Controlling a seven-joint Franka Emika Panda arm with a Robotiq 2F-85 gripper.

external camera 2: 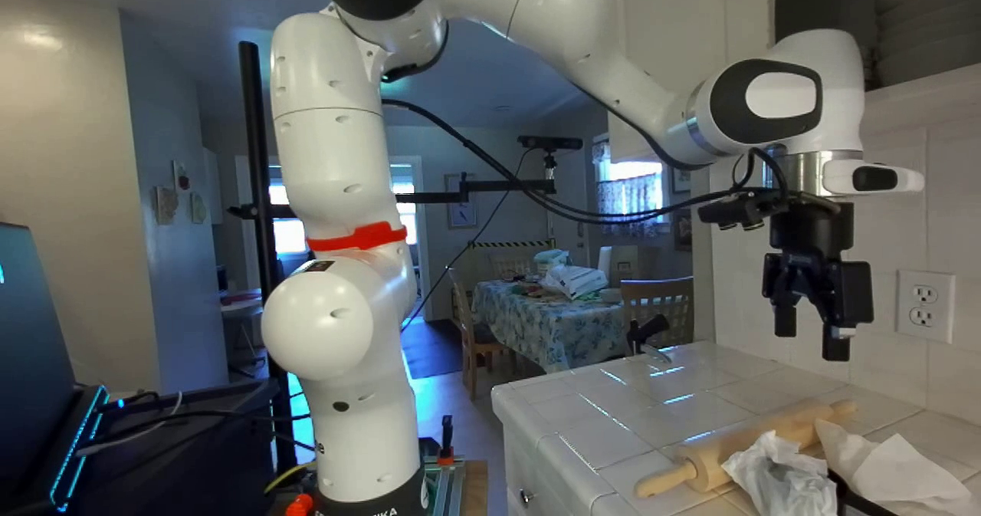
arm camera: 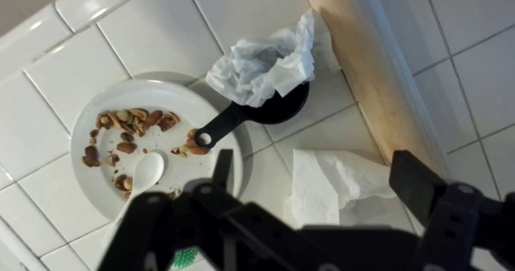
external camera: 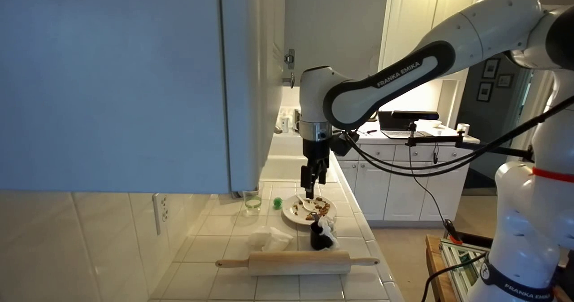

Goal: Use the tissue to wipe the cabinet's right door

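Note:
My gripper is open and holds nothing. It hangs above the counter, pointing down; it also shows in an exterior view. In the wrist view a loosely folded white tissue lies on the tiles, in line with the gap between the spread fingers. This tissue shows in both exterior views. A second, crumpled tissue sits in a black measuring cup. The cabinet's right door is a pale grey panel standing open behind the arm, hinges at its edge; the arm covers its lower part.
A white plate with nuts and a white spoon lies beside the cup, whose handle reaches over its rim. A wooden rolling pin lies across the counter. A glass, a green brush-like item and a large blue-grey door are near.

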